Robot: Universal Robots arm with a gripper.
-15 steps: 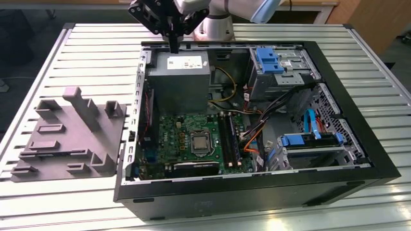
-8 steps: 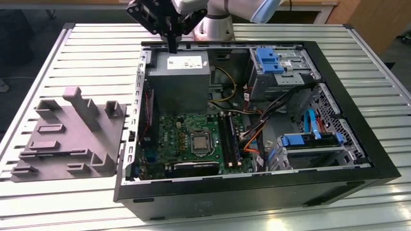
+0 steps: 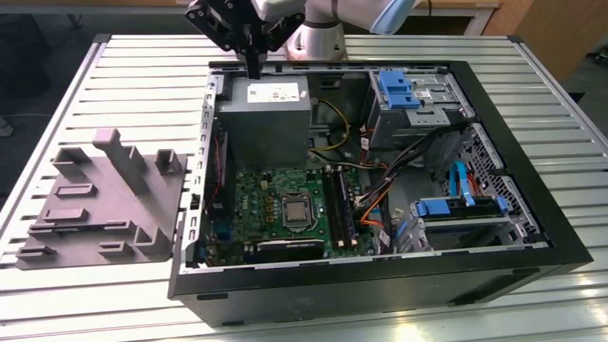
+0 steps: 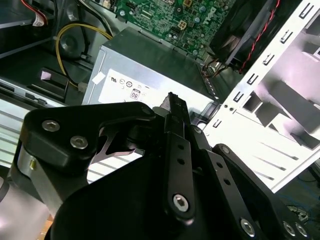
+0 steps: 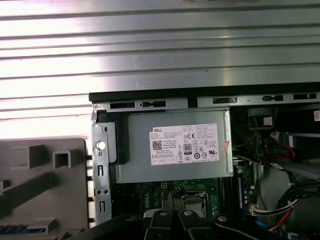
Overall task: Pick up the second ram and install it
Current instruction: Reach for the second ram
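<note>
1. Exterior view: the gripper (image 3: 255, 70) hangs over the far end of the grey power supply (image 3: 261, 125), which sits in the open computer case (image 3: 380, 288) on the slatted table (image 3: 133, 78). Its fingers are drawn together into one thin black bar, with nothing seen between them. Nearer the camera than the power supply lies the green motherboard (image 3: 275, 203) with its long black memory slots (image 3: 337, 206). To the exterior view's left of the power supply, outside the case, sits a grey fixture (image 3: 105, 203).

2. Second wrist view: this view looks along the gripper (image 4: 173, 99). Its fingers (image 4: 177, 145) lie flat against each other and hold nothing, with the tip above the labelled face of the power supply (image 4: 150, 65) and clear of it. This view adds a yellow cable (image 4: 75, 30) curling just beside the power supply.

3. First wrist view: looking straight down on the power supply (image 5: 172, 150), with the fixture (image 5: 40, 190) beside it across the case wall. On the fixture lies a bluish strip, cut by the frame edge (I take it for the second ram (image 5: 22, 229), though I cannot be sure). It is well apart from the power supply and from the gripper.
</note>
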